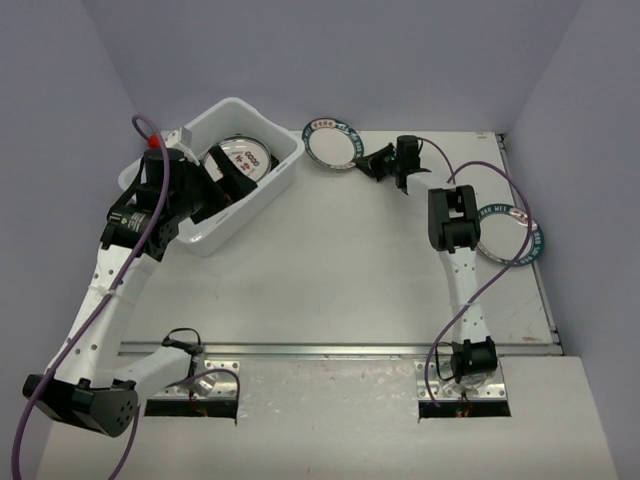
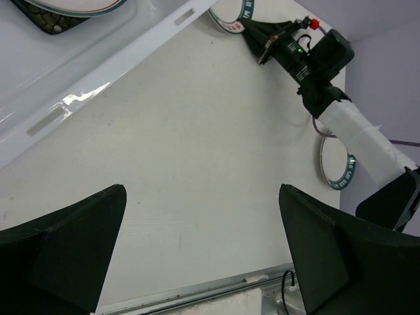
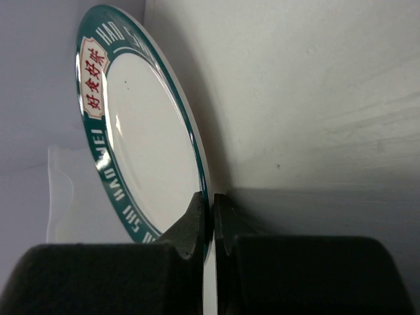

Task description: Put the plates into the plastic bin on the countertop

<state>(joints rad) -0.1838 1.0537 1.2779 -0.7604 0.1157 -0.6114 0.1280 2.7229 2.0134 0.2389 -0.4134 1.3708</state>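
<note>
**Desk:** What is your right arm doing?

**Operator:** On my overhead view the right gripper (image 1: 372, 163) is reached out to about 12 o'clock on the countertop (image 1: 340, 270). On its wrist view the right gripper (image 3: 211, 216) has both fingers pinched on the rim of the teal-rimmed plate (image 3: 144, 144), one on each face. From above, the grip sits at that teal-rimmed plate's (image 1: 332, 142) 4 o'clock edge. I cannot tell whether the plate is off the surface.

**Desk:** And the bin?

**Operator:** The plastic bin (image 1: 250, 205) stands at 10 o'clock, turned at an angle, just beside the gripped plate. I see a plate with red characters (image 1: 245, 160) lying inside it.

**Desk:** Left side?

**Operator:** The left gripper (image 1: 225, 185) hangs over the bin's near part. On its own camera the left gripper (image 2: 200, 190) has its jaws spread wide with nothing between them.

**Desk:** Any other plates out?

**Operator:** A second teal-rimmed plate (image 1: 530, 245) lies at 3 o'clock, partly under my right arm, well apart from the bin. The metal rail (image 1: 340, 350) runs along 6 o'clock.
</note>
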